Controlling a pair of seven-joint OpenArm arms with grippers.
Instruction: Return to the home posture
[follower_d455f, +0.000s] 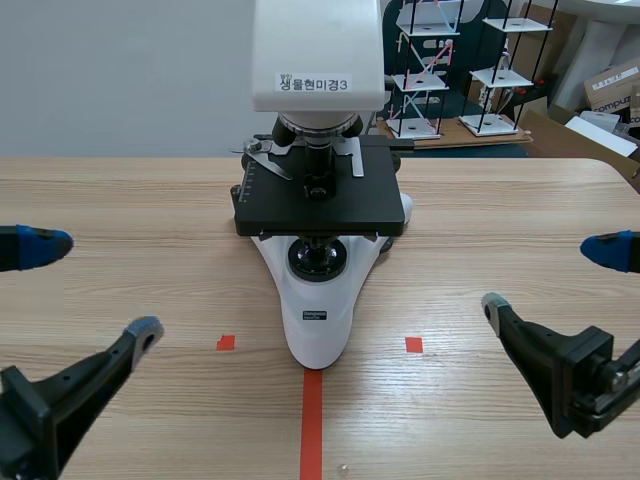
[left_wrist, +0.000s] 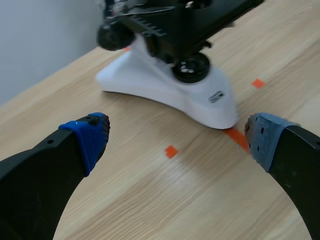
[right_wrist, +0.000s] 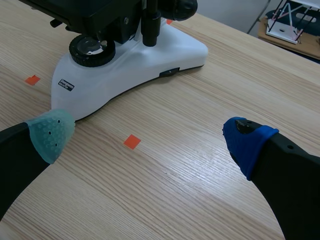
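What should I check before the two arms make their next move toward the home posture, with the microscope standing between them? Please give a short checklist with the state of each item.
1. The left gripper has its fingers open and holds nothing: ok.
2. The right gripper has its fingers open and holds nothing: ok.
3. The microscope stands upright on the table, and neither gripper touches it: ok.
4. Each arm is low on its own side, and neither reaches past the middle: ok.
5. The upper parts of both arms are free of obstacles: cannot tell, they are out of view.
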